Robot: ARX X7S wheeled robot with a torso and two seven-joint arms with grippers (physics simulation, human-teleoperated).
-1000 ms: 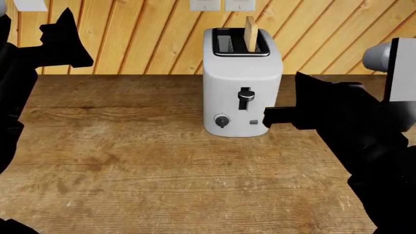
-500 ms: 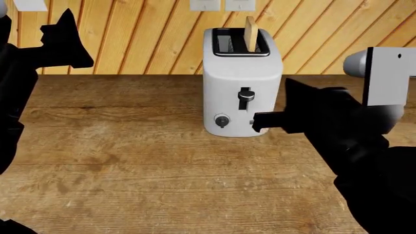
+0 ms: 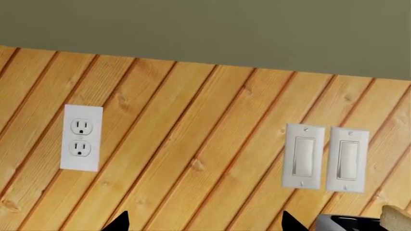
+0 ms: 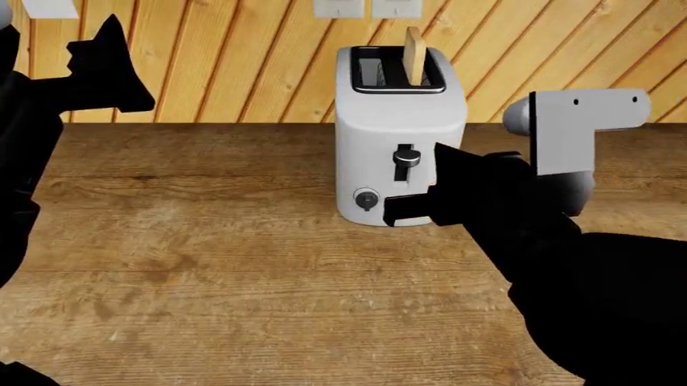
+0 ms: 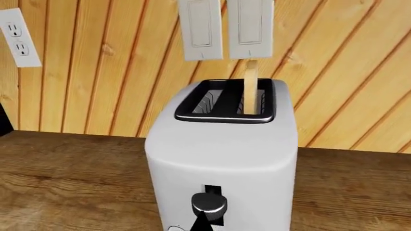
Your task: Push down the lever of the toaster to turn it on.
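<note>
Jaws state unclear; toaster (image 4: 400, 133) on wooden counter (image 4: 215, 273), plank wall (image 4: 236, 64).

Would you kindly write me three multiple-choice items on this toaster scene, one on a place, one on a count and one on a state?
1. Where is the bread?
A. in the toaster's right slot
B. on the counter
C. in the left pincer

2. How many light switches are on the wall?
A. one
B. two
C. four

3. Where does the lever sit?
A. at the slot's bottom
B. near the slot's top
C. broken off

Answers:
1 A: the bread stands up out of the right slot of the toaster.
2 B: two switches hang side by side.
3 B: the lever is high, not yet pushed down, with the right pincer below it.
</note>
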